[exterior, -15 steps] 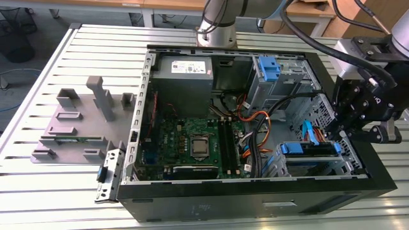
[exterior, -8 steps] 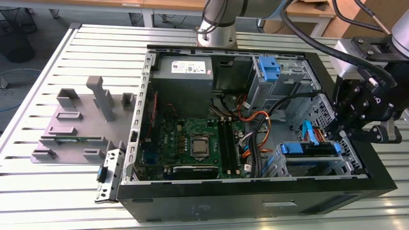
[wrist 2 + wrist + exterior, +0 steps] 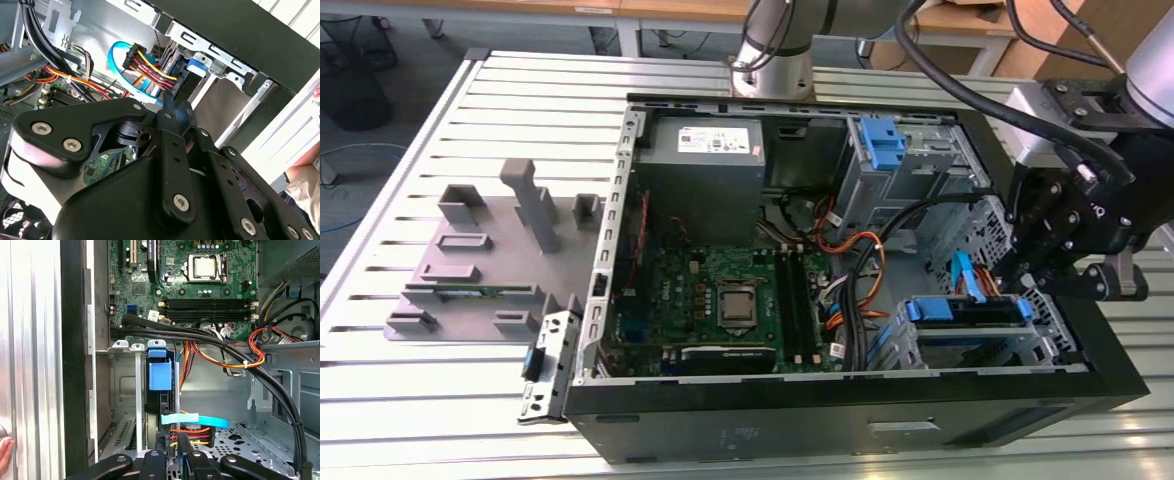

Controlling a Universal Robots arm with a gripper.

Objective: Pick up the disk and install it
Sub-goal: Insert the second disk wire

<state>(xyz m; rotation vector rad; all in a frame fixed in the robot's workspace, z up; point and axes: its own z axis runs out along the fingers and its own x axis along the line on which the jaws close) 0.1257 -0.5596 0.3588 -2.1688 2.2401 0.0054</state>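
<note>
**Disk seated in the case's drive cage**

Exterior view: disk [image 3: 965,311] in its blue plastic carrier sits in the metal cage at the open black case's [image 3: 854,425] corner, on the exterior view's right; gripper [image 3: 1067,275] hangs just beside it. Slatted aluminium table [image 3: 400,420] carries a grey fixture [image 3: 487,250].

Second wrist view: jaws nearly together, gripping nothing, near red-yellow cables [image 3: 150,67].

First wrist view: green motherboard [image 3: 185,280], blue cable [image 3: 192,419], a hand [image 3: 4,452].
</note>
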